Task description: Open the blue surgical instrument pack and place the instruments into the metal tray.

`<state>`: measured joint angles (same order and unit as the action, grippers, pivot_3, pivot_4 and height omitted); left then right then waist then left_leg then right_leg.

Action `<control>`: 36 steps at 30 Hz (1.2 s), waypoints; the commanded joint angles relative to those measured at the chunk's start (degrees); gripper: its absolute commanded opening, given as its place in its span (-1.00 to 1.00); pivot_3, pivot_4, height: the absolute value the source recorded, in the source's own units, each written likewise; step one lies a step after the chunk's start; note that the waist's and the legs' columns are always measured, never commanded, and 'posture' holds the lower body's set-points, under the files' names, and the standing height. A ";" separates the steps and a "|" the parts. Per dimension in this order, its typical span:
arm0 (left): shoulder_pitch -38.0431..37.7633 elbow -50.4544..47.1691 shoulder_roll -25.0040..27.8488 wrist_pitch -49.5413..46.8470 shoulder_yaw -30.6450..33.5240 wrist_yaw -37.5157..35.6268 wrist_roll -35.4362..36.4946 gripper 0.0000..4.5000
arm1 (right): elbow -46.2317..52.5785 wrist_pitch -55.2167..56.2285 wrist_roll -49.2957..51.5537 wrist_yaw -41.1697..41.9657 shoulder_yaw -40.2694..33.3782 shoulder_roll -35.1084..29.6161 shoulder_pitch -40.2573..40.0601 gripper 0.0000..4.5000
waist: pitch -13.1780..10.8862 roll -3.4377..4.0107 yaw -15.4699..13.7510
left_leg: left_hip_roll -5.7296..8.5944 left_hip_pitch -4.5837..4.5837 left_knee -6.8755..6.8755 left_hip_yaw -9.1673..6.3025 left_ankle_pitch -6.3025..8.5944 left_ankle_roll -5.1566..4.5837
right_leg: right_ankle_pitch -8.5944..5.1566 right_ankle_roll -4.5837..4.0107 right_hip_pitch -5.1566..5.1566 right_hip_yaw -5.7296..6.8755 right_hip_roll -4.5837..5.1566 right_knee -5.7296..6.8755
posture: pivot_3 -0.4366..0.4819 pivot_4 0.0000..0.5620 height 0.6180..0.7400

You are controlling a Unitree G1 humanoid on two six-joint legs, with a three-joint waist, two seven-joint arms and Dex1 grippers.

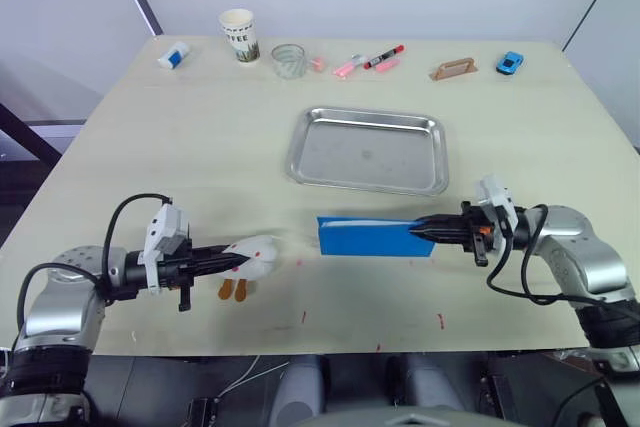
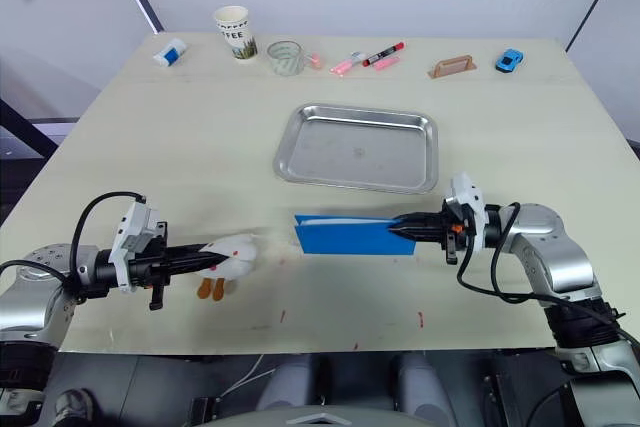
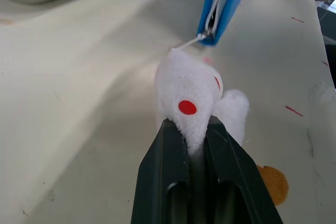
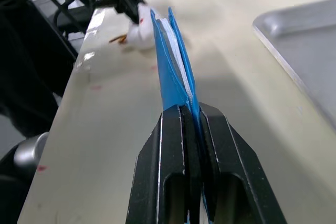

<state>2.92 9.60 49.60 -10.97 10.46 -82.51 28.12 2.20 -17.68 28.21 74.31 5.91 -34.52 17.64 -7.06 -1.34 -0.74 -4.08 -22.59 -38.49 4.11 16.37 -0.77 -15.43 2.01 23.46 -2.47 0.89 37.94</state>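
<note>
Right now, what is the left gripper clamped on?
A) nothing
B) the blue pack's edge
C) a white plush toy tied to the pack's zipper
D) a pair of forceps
C: the left gripper is shut on the white plush toy, a thin cord running from it to the zipper end of the blue pack, which the right gripper holds.

The right gripper (image 1: 428, 231) pinches the blue surgical instrument pack (image 1: 372, 237) just near of the metal tray (image 1: 368, 151), while the left gripper (image 1: 236, 259) clamps a white plush toy (image 1: 256, 255).
</note>
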 commanded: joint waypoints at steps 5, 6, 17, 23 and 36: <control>-2.10 -4.01 1.06 -1.58 1.86 1.12 0.90 -0.96 | 4.58 1.20 -0.53 -2.15 -0.82 -0.02 -1.91 -1.00 | 0.01 -0.01 0.00 | -0.02 0.01 0.00 0.00 0.00 0.00 | 0.00 0.00 0.00 0.00 0.00 0.00 | -0.05 -0.47 1.00; -2.19 -4.50 1.03 -1.84 1.83 1.36 0.90 -0.96 | 4.45 1.63 -0.88 -2.55 -0.77 0.18 -2.03 -1.00 | 0.01 -0.01 -0.04 | -0.01 0.01 0.00 0.01 0.00 0.00 | 0.00 0.00 0.00 0.00 0.00 0.00 | -0.05 -0.47 1.00; 2.09 -9.37 3.00 -14.25 6.57 2.67 10.10 0.21 | 3.49 5.46 -2.84 -2.69 0.26 0.21 -4.34 -1.00 | 0.02 -0.03 -0.08 | -0.01 0.02 0.00 0.00 0.00 0.00 | 0.00 0.00 0.00 0.01 -0.01 0.01 | -0.05 -0.47 1.00; 7.58 -16.04 0.67 -20.50 3.36 4.46 14.63 0.21 | 3.12 5.45 -2.78 -2.64 0.17 0.07 -3.74 -1.00 | 0.03 -0.03 0.02 | 0.00 0.02 -0.01 -0.01 0.00 0.00 | 0.00 0.00 -0.02 -0.02 0.00 0.01 | -0.05 -0.47 1.00; 11.78 -11.44 -7.54 -10.09 -6.93 4.83 5.24 -0.56 | 4.21 4.97 -2.62 -3.15 0.40 -0.08 -3.94 -1.00 | 0.04 -0.05 -0.03 | 0.01 0.04 -0.01 0.00 -0.01 0.02 | 0.00 0.00 -0.02 -0.03 -0.04 0.00 | -0.05 -0.47 1.00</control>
<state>13.70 -1.60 42.01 -22.65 3.35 -77.63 33.69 4.82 -12.43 25.91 71.28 6.19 -34.01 14.03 -7.02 -1.39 -0.77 -4.08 -22.55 -38.50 4.10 16.36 -0.76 -15.43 2.00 23.44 -2.50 0.85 37.94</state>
